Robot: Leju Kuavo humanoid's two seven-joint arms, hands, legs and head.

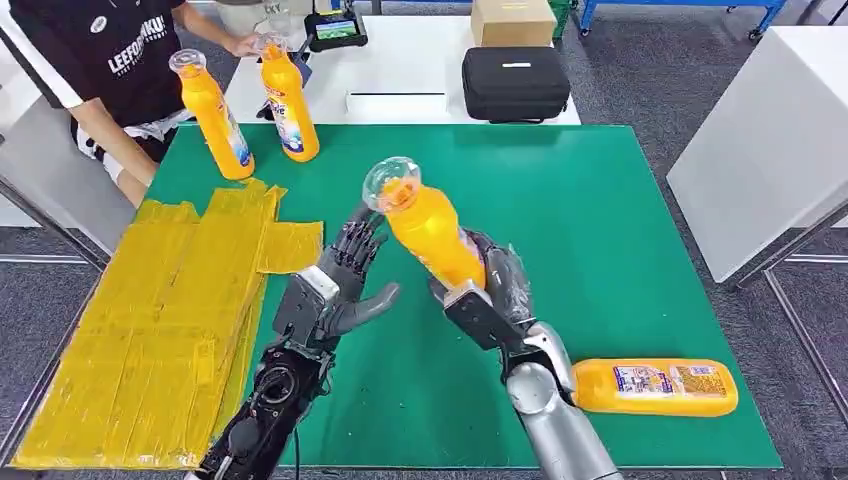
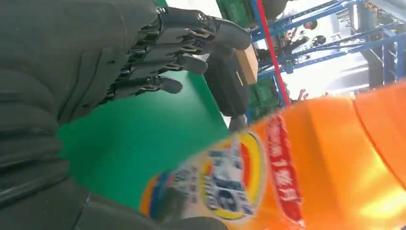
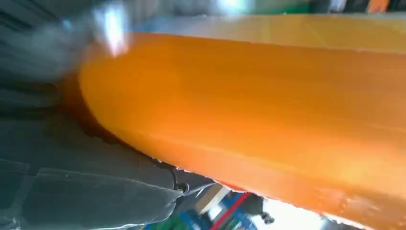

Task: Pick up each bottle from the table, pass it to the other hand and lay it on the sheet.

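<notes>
Orange bottle [image 1: 430, 225], gripped low by the right hand [image 1: 490, 290], could topple if released before the left hand's [image 1: 335, 285] spread fingers [image 1: 358, 245] close.

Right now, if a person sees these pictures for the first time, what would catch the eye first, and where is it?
First, the orange bottle held tilted above the middle of the green mat by the right hand, with the open left hand just beside it. Next, the yellow sheet along the mat's left side. Then two upright bottles at the far left corner, and one lying bottle near the right arm.
</notes>
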